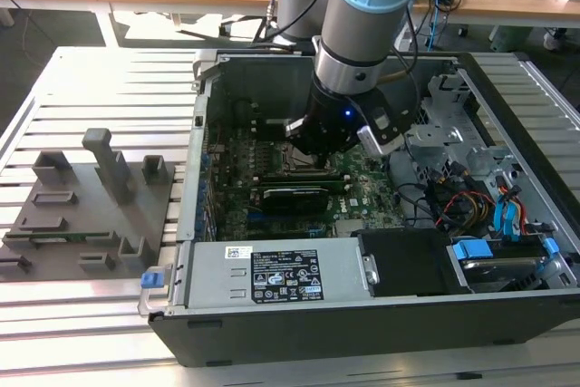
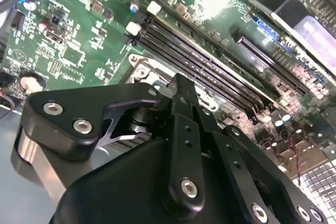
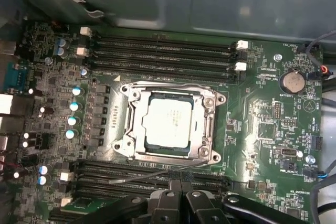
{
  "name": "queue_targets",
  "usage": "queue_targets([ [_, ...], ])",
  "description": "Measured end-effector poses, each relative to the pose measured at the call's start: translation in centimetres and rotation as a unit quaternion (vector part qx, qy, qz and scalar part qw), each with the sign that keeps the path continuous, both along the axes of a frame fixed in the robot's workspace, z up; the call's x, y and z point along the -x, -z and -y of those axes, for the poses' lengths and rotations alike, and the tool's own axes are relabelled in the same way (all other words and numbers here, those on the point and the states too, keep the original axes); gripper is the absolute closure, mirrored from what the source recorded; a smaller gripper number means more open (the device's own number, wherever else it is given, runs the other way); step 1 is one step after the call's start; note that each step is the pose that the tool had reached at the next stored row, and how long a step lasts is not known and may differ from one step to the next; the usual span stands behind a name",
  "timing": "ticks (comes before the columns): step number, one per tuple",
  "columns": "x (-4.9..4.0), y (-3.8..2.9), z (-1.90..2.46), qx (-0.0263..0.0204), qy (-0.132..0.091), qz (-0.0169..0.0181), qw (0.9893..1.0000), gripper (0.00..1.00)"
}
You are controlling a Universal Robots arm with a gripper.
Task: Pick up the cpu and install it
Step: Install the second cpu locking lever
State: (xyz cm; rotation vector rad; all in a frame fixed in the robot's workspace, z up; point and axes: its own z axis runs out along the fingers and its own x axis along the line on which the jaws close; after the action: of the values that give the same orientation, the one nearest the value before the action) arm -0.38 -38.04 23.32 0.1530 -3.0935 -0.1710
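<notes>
Exterior view: arm reaches down into case (image 1: 507, 115); gripper (image 1: 313, 144) pressed together; cpu (image 3: 169, 119) seated in socket.

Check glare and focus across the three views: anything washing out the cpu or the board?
First wrist view: even light, the cpu sits sharp in its socket frame, but strong glare washes its top nearly white. Second wrist view: a bright glare patch on the motherboard, and the hand close up is soft. Exterior view: the inside of the computer case is shadowed under the arm.
</notes>
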Motion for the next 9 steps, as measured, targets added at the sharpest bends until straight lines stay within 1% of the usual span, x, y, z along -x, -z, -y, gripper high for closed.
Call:
queue_targets([
  [5,0.55,0.11,0.00,-0.0090,0.000,0.0000,1.0000,0.89],
  [7,0.94,0.25,-0.01,-0.0137,0.000,0.0000,0.9999,0.89],
  [9,1.20,0.40,0.02,-0.0151,0.000,0.0000,0.9999,0.89],
])
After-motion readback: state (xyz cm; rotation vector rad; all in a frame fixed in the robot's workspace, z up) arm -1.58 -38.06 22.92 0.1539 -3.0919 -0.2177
